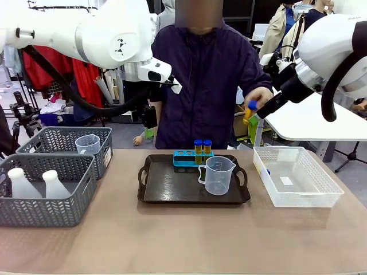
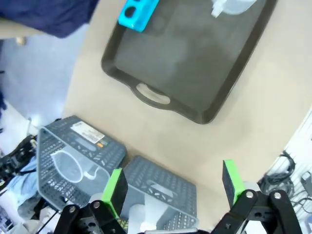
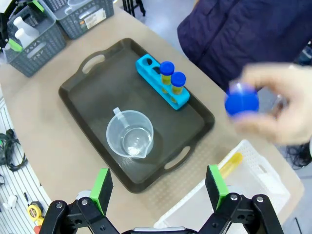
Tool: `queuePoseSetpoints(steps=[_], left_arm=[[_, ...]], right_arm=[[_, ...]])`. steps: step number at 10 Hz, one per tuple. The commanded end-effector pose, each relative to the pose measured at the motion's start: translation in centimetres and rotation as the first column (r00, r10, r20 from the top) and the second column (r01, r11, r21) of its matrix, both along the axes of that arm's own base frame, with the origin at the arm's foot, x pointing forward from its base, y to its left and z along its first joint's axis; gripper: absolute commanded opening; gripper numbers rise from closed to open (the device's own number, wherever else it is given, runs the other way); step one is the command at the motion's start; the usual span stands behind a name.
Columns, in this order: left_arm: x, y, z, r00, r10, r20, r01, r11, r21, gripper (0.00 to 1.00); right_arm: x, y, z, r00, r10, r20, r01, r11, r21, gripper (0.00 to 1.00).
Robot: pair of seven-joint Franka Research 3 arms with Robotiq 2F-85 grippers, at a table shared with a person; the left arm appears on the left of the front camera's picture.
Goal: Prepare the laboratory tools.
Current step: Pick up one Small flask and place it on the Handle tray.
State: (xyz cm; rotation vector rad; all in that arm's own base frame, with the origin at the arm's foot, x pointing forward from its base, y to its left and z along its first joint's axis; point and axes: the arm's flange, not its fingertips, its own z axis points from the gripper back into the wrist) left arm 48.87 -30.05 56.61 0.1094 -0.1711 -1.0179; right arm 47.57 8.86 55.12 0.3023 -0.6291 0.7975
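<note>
Two yellow-filled tubes with blue caps (image 1: 202,147) (image 3: 171,78) stand in a blue rack (image 1: 186,157) at the back of the dark tray (image 1: 166,189). A clear beaker (image 1: 218,175) (image 3: 129,134) stands on the tray. The person's hand holds another blue-capped tube (image 1: 250,112) (image 3: 241,102) up beside my right gripper (image 1: 267,109) (image 3: 158,175), which is open and holds nothing. A further tube (image 3: 229,163) lies in the white lattice basket (image 1: 321,192). High at the back left, above the grey baskets, hangs my left gripper (image 1: 150,117) (image 2: 171,175), open and empty.
The two grey mesh baskets stand at the left. The far one (image 1: 40,143) holds a second beaker (image 1: 87,143) (image 2: 68,168). The near one (image 1: 51,209) holds two whitish flasks (image 1: 20,183). Bare tabletop lies in front of the tray.
</note>
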Motion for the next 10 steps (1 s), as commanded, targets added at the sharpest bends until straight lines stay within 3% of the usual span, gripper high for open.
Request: queuePoseSetpoints(steps=[1,4,5,8,9,10], left_arm=[[0.2,-1.1,-0.8,0.999,-0.045,-0.002,0.045,0.999,0.008,1.00],[0.0,-1.1,-0.7,1.000,-0.023,-0.009,0.023,1.000,0.004,1.00],[0.0,0.4,-0.8,0.990,0.122,-0.066,-0.124,0.992,-0.031,1.00],[-1.3,8.1,-1.1,0.891,0.443,-0.101,-0.448,0.893,-0.040,1.00],[-1.4,10.8,-1.0,0.868,0.492,-0.063,-0.495,0.867,-0.049,1.00],[-1.7,13.5,-1.0,0.847,0.525,-0.078,-0.530,0.845,-0.071,1.00]], right_arm=[[0.0,-0.1,0.0,1.000,0.001,-0.001,-0.001,1.000,0.007,1.00],[0.0,-0.1,0.0,1.000,0.001,-0.001,-0.001,1.000,0.007,1.00],[0.0,-0.1,0.0,1.000,0.001,-0.001,-0.001,1.000,0.007,1.00],[0.0,-0.1,0.0,1.000,0.001,-0.001,-0.001,1.000,0.007,1.00],[0.0,-0.1,0.0,1.000,0.001,-0.001,-0.001,1.000,0.007,1.00],[0.0,-0.1,0.0,1.000,0.001,-0.001,-0.001,1.000,0.007,1.00]])
